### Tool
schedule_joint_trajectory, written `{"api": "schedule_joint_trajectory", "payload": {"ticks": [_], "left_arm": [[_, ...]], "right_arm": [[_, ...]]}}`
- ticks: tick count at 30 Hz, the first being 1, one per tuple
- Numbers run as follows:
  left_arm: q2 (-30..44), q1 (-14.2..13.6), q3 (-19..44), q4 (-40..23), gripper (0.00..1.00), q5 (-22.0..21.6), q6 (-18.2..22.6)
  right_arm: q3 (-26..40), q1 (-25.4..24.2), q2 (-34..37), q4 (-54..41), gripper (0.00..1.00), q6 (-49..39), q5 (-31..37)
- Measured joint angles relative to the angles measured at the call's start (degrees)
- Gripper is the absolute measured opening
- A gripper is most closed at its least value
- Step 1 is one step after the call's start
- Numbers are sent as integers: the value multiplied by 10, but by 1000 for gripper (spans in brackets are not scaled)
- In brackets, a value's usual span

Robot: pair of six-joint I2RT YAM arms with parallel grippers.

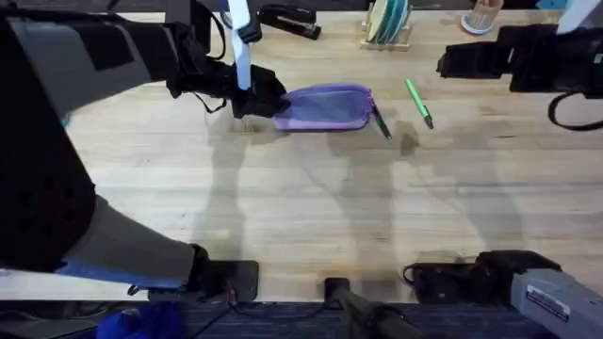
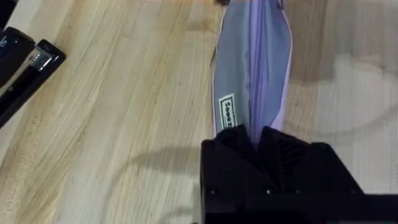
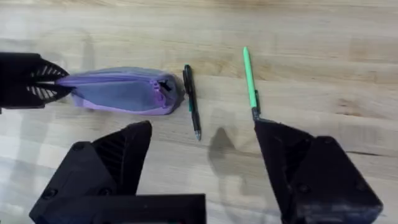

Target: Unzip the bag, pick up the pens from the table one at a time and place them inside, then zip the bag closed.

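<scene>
The lavender bag (image 1: 325,106) lies on the table (image 1: 301,198), far centre. My left gripper (image 1: 252,97) is shut on its left end, and the left wrist view shows the black fingers (image 2: 258,134) pinching the fabric of the bag (image 2: 252,68). A black pen (image 1: 381,122) lies right beside the bag's right end, and a green pen (image 1: 419,102) sits a little farther right. My right gripper (image 3: 205,162) hovers open above the table, short of the pens (image 3: 191,102) (image 3: 250,84). The zipper pull (image 3: 163,86) sits at the bag's right end (image 3: 118,90). In the overhead view the right gripper (image 1: 447,64) is at the far right.
A black stapler (image 1: 292,19) lies at the table's far edge, also in the left wrist view as a stapler (image 2: 25,62). A wooden rack with plates (image 1: 386,24) and a cup (image 1: 480,19) stand at the back right. Bare wood stretches across the near half.
</scene>
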Motion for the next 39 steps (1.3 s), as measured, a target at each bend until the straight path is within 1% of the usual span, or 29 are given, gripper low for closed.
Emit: {"api": "schedule_joint_trajectory", "payload": {"ticks": [7, 14, 27, 33, 39], "left_arm": [[0, 0, 0, 0, 40, 0, 0], [0, 0, 0, 0, 40, 0, 0], [0, 0, 0, 0, 40, 0, 0], [0, 0, 0, 0, 41, 0, 0], [0, 0, 0, 0, 41, 0, 0]], "right_arm": [[0, 0, 0, 0, 995, -10, -9], [0, 0, 0, 0, 996, -37, -66], [0, 0, 0, -22, 996, -43, -165], [0, 0, 0, -22, 996, -41, -181], [0, 0, 0, -21, 996, 4, -185]]}}
